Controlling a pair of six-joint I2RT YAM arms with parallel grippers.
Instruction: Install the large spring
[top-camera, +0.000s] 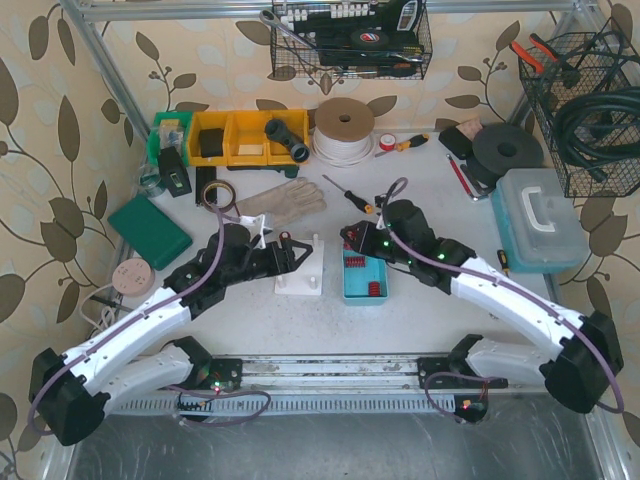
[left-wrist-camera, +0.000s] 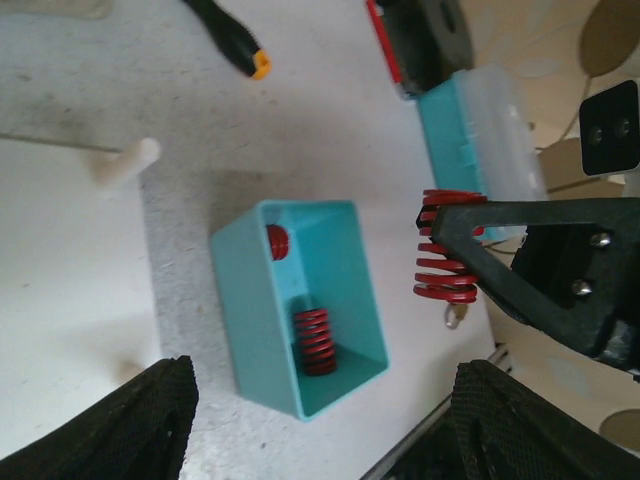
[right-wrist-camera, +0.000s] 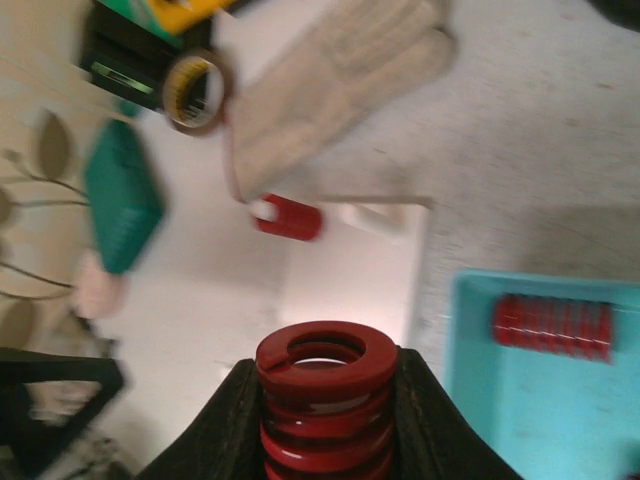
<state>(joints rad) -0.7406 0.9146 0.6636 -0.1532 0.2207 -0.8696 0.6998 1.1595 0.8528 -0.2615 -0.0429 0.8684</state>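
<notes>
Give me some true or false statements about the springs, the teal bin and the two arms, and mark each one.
1. The right jaws hold a red spring. True.
2. The teal bin is empty. False: spare springs lie in it.
3. The left jaws grip a spring. False: they stand open with nothing between them.
4. A second red spring sits on a peg of the white block. True.
5. The glove lies inside the teal bin. False: the glove lies on the table, beyond the white block.
</notes>
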